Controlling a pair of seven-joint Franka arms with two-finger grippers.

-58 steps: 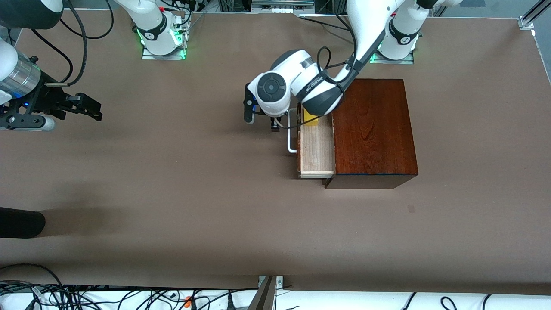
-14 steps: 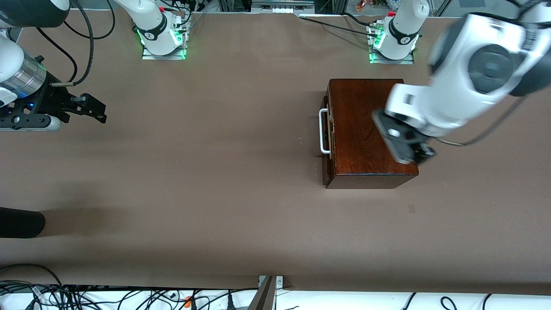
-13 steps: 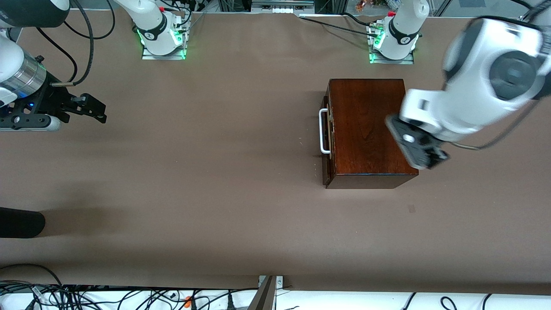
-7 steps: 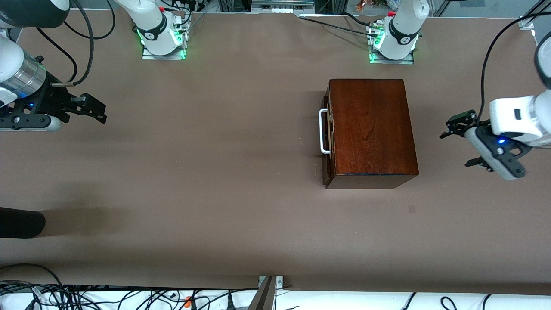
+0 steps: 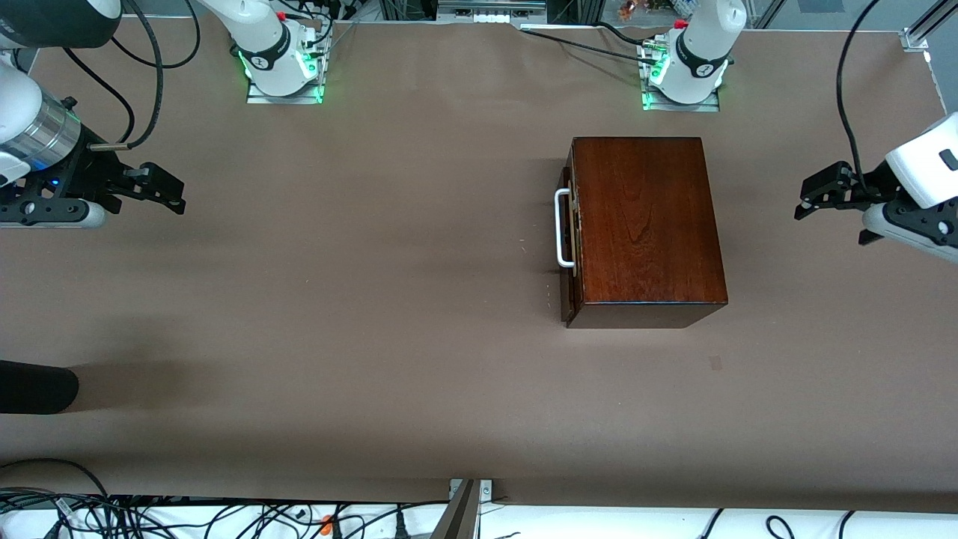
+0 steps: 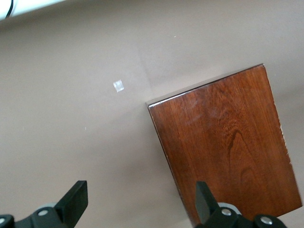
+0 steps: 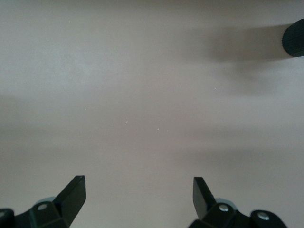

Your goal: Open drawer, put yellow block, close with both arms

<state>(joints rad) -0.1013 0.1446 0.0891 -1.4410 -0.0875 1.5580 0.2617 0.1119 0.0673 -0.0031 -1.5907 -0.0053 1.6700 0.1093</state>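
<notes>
The dark reddish-brown wooden box [image 5: 647,224] stands on the table toward the left arm's end. Its drawer [image 5: 569,239] is pushed in, with the white bar handle [image 5: 562,228] on its front. The yellow block is out of view. My left gripper [image 5: 831,227] hangs open and empty over bare table beside the box, at the left arm's end. In the left wrist view my left gripper [image 6: 141,190] is open, with the box top [image 6: 228,142] beside one finger. My right gripper [image 5: 178,196] waits open and empty at the right arm's end; in the right wrist view this gripper [image 7: 139,183] has only table under it.
A black rounded object [image 5: 34,385] juts in at the right arm's end, nearer the front camera, and shows in the right wrist view as the black object [image 7: 294,40]. A small pale mark [image 5: 715,363] lies on the brown table [image 5: 374,299]. Cables run along the table's near edge.
The drawer, open with the yellow block in it earlier, is now shut. The left arm has swung off the box top toward its end of the table. The right arm has not moved.
</notes>
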